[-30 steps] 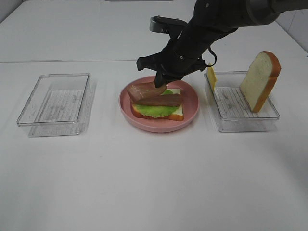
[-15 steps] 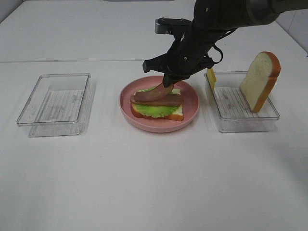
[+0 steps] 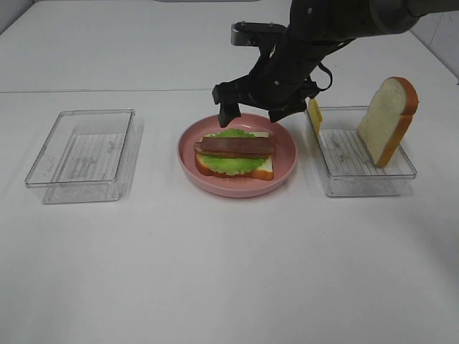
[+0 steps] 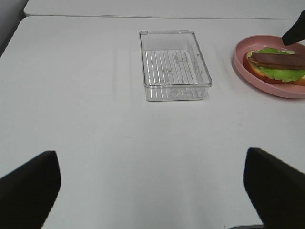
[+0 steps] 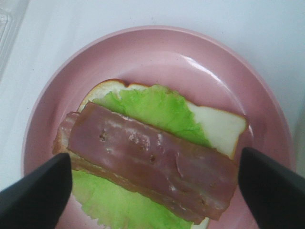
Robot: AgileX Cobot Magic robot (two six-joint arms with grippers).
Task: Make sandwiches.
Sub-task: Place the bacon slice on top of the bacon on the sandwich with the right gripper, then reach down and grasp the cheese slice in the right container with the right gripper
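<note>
A plain white surface (image 3: pixel 229 287) carries everything. The right claw (image 3: pixel 256 115) hangs just above the pink plate (image 3: pixel 285 143) with its jaws spread wide and nothing between them. Directly beneath it lies the half-built sandwich (image 3: pixel 237 156): a bread slice (image 3: pixel 264 168) at the bottom, lettuce (image 3: pixel 231 165) over it, and bacon strips (image 3: pixel 237 147) flat on top, touched by neither finger.

The left claw (image 4: pixel 152 191) is well apart from the plate. It is also wide open and holds nothing, with a clear tray (image 4: pixel 174 67) ahead of it.

The bacon layer looks finished, so the cheese step is probably next. The cheese slice (image 3: pixel 315 118) stands on edge against the near wall of the other tray (image 3: pixel 362 179), just beside the right claw. The second bread slice (image 3: pixel 387 122) leans farther along that tray. The next move likely calls for swinging the open claw over that wall and pinching the thin cheese by its upper edge without nudging the tray.
</note>
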